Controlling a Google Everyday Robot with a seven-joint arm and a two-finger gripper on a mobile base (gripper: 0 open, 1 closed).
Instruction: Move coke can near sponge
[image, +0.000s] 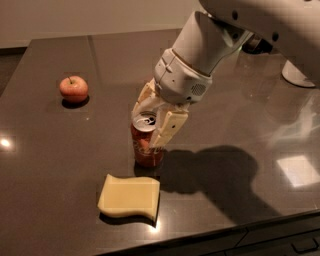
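Note:
The coke can (146, 150), red with a silver top, stands upright on the dark table (60, 150), just behind the sponge. The sponge (129, 197) is a flat pale yellow block with wavy edges, lying near the table's front edge, a short gap from the can's base. My gripper (148, 127) comes down from the upper right. Its cream fingers (167, 128) sit on either side of the can's upper part and are opening. The can's right side is partly hidden by a finger.
A red apple (73, 88) sits at the back left of the table. A white rounded object (298, 72) stands at the far right. The arm's shadow falls to the right of the can. The table's front edge runs just below the sponge.

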